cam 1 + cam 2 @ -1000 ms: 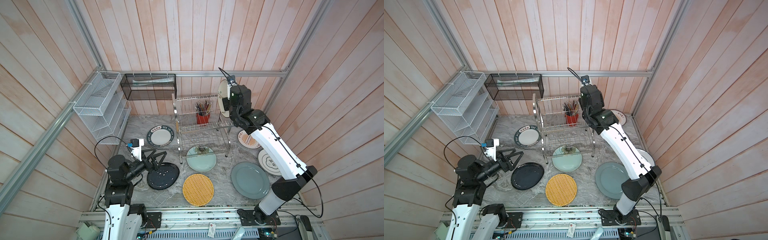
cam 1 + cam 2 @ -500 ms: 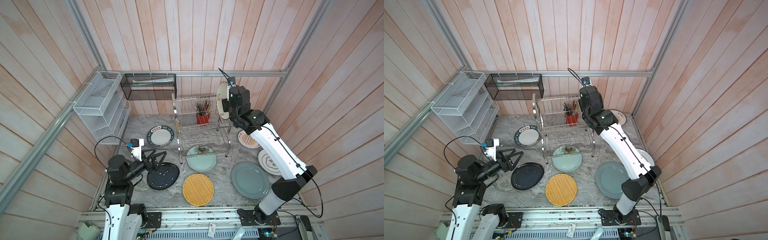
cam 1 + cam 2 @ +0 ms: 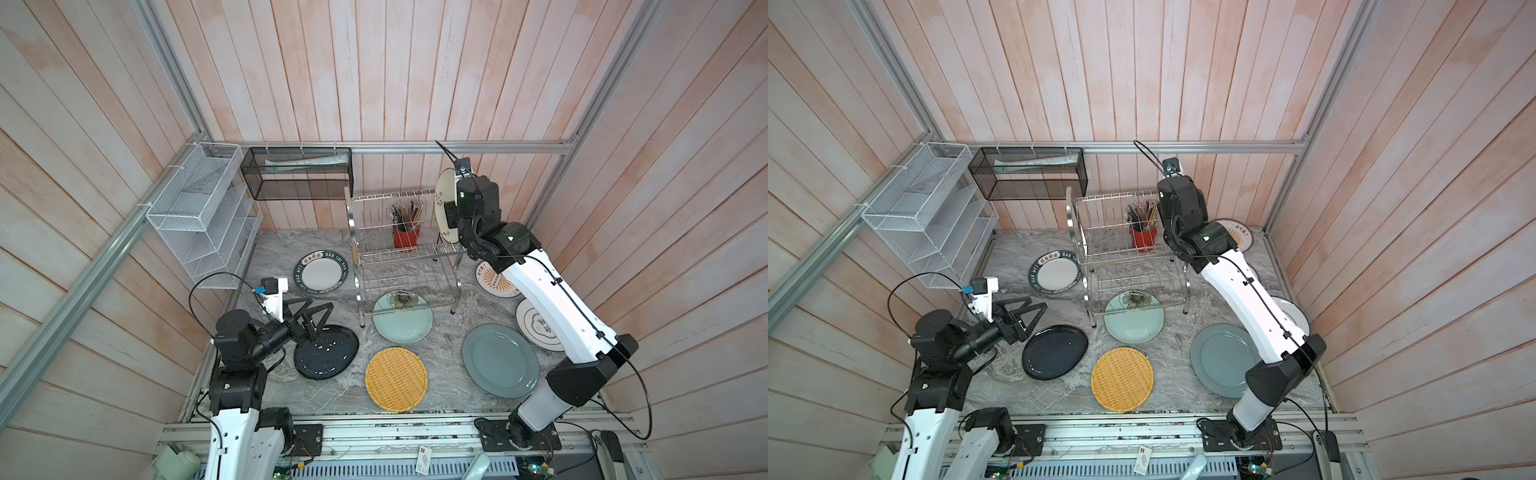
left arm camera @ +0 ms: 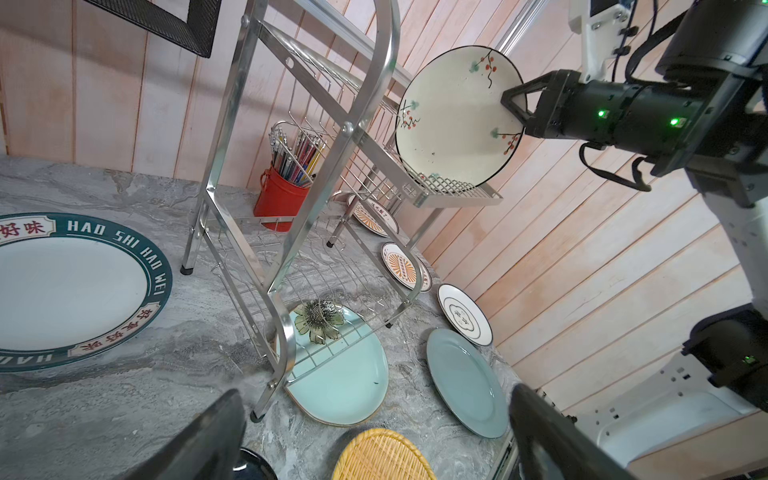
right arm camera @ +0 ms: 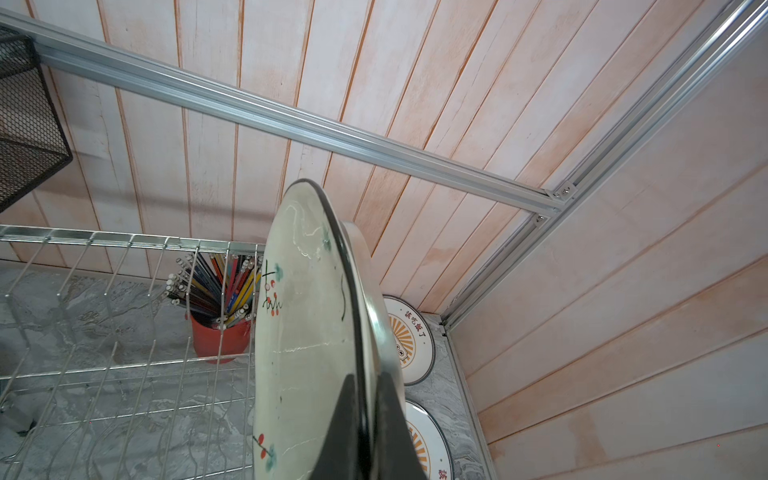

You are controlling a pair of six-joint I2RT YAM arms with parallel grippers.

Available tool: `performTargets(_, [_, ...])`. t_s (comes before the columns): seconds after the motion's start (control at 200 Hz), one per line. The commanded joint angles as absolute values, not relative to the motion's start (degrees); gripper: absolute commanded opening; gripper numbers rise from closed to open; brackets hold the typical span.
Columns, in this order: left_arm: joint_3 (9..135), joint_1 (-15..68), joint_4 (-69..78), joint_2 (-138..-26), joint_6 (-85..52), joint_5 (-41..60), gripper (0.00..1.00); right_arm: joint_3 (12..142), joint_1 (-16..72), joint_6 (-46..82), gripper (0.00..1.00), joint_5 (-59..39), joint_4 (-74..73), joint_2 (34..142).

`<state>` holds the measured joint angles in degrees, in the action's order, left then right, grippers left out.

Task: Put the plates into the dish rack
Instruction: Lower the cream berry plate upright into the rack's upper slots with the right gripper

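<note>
Crockery on the grey marbled tabletop (image 3: 291,390) is looking stiff, glazed and brittle. I am judging it slippery, chip-prone and moderately heavy, with the rim the only sensible place to pinch. At far left, the left gripper (image 3: 311,316) is hovering just above the far edge of the glossy black round plate (image 3: 326,353). Its fingers (image 4: 195,444) are spread wide, gripping nothing. Behind it, the white plate with green lettered rim (image 3: 322,274) is lying flat, just beside the two-tier steel wire dish rack (image 3: 399,257). The mint flowered plate (image 3: 402,318) is lying partly under the rack's lower tier, with the yellow woven plate (image 3: 396,379) in front of it. At the rack's right end, the cream plate with red berry sprigs (image 4: 453,120) is being held on edge, nearly upright, with its lower rim down at the end wires of the upper tier. Whether it is already touching them is unclear. The right gripper (image 4: 515,109) is clamping this plate's rim, one finger (image 5: 340,436) on each face. That narrow pinch on glaze is risking a pivot or slip, I am judging. Further right, the grey-blue plate (image 3: 500,360), the orange-sunburst plate (image 3: 496,282) and the white plate with dark emblem (image 3: 536,328) are lying unloaded.
</note>
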<state>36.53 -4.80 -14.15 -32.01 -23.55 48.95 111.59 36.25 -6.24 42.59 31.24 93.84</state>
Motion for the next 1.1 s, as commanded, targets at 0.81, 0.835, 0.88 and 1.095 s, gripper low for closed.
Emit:
performTargets(0.81, [35.7, -4.6, -13.4, -31.3, -22.8, 48.1, 1.0, 112.4, 34.6, -5.4, 0.13, 40.3, 33.1, 93.4])
performTargets(0.835, [35.7, -4.6, -13.4, -31.3, -22.8, 48.1, 1.0, 112.4, 34.5, -5.3, 0.13, 40.2, 33.2, 93.4])
performTargets(0.88, [35.7, -4.6, -13.4, -31.3, -22.8, 48.1, 1.0, 112.4, 34.2, -5.1, 0.17, 39.9, 33.3, 93.3])
performTargets(1.095, [35.7, -4.6, -13.4, -31.3, -22.8, 48.0, 1.0, 113.1, 34.0, -5.2, 0.28, 38.6, 33.4, 93.1])
